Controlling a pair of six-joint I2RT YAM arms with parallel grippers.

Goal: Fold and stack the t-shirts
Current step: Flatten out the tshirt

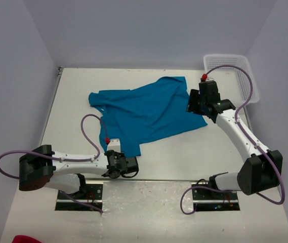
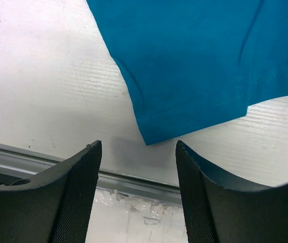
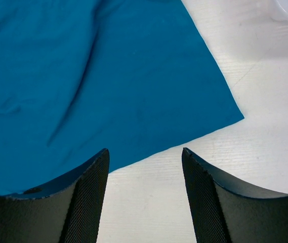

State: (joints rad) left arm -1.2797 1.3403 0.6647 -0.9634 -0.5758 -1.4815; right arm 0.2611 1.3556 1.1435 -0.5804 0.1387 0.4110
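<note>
One teal-blue t-shirt (image 1: 144, 112) lies spread and wrinkled on the white table (image 1: 78, 131), partly folded over itself. My left gripper (image 1: 132, 164) is open and empty just below the shirt's near hem corner (image 2: 149, 137). The shirt fills the top of the left wrist view (image 2: 199, 55). My right gripper (image 1: 192, 103) is open and empty at the shirt's right edge. In the right wrist view the shirt (image 3: 83, 76) lies just beyond the fingertips, with its corner (image 3: 240, 117) to the right.
A white plastic basket (image 1: 232, 76) stands at the table's back right corner. The table's metal front edge (image 2: 133, 181) runs under the left gripper. A red object (image 1: 26, 239) shows at the bottom left.
</note>
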